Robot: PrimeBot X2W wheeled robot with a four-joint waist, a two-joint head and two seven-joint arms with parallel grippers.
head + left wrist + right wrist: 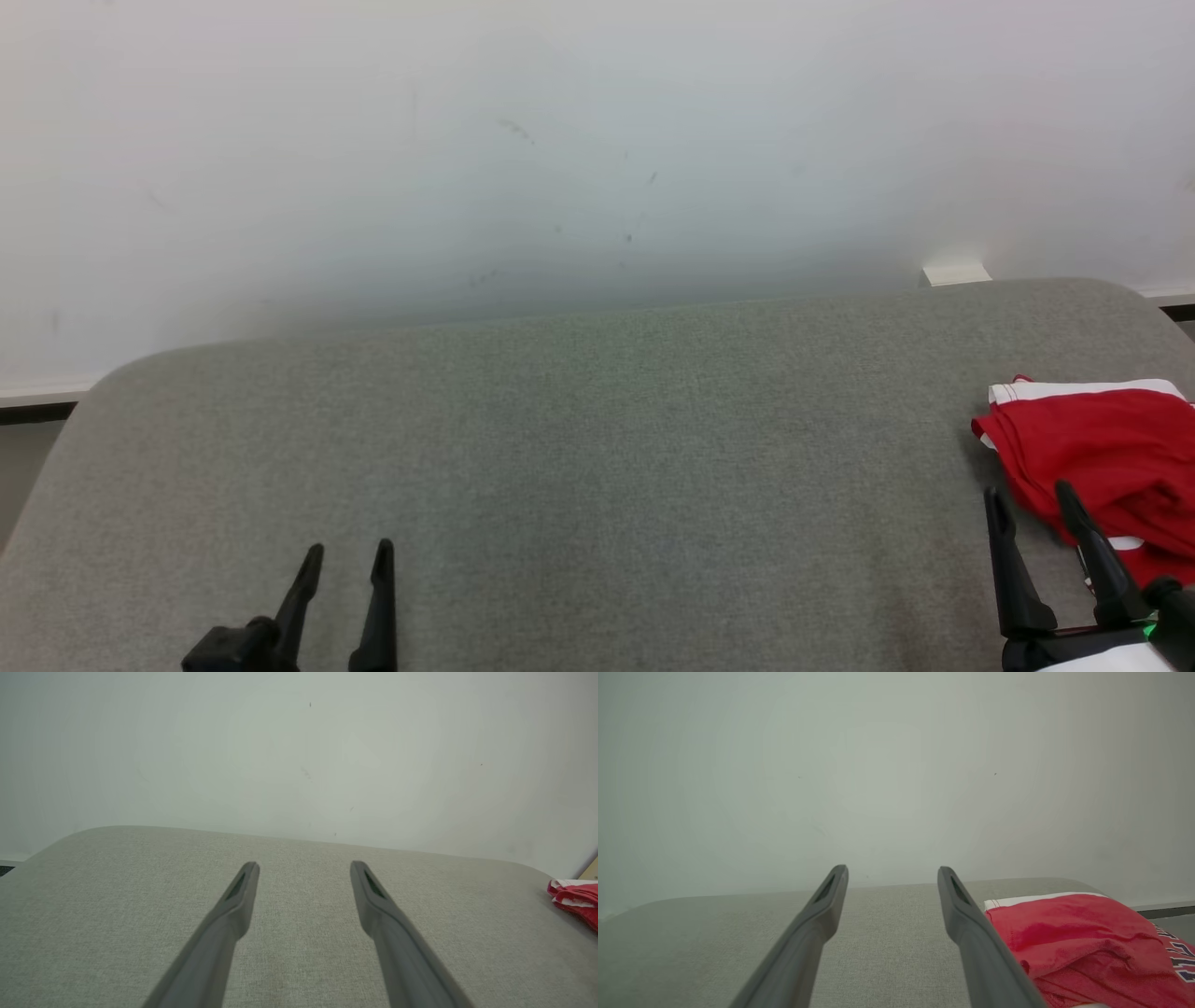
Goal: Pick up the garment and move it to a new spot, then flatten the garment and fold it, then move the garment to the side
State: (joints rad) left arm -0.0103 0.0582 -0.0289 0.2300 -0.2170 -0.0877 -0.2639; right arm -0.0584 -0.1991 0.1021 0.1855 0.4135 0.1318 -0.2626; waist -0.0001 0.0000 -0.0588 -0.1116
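Looking down from the head, the grey fabric-covered tabletop [597, 448] runs wide under a pale wall [597, 140] marked with a few faint scuffs. The garment [1102, 448], red with a white band along its far edge, lies bunched at the tabletop's right side and is cut off by the picture's edge. The left jaws stand at the lower left with their two dark fingers [306, 593] spread and nothing between them, well apart from the garment. The right jaws stand at the lower right, also spread and empty. Their outer finger [1088, 546] crosses the garment's near edge, though I cannot tell whether it touches the cloth. A small white block [954, 273] sits against the wall beyond the tabletop's far edge.

From the left wrist, the two grey fingers [233, 914] reach out parted over bare tabletop [303, 933] and hold nothing. The garment [577, 898] shows as a small red and white heap far off at the right edge.

From the right wrist, the fingers [822, 914] are parted too, with open tabletop [887, 933] between them. The garment [1087, 938] lies just beside the right-hand finger in rumpled folds, its white band at the far side. Dark lettering [1178, 961] shows on the cloth near the picture's right edge.
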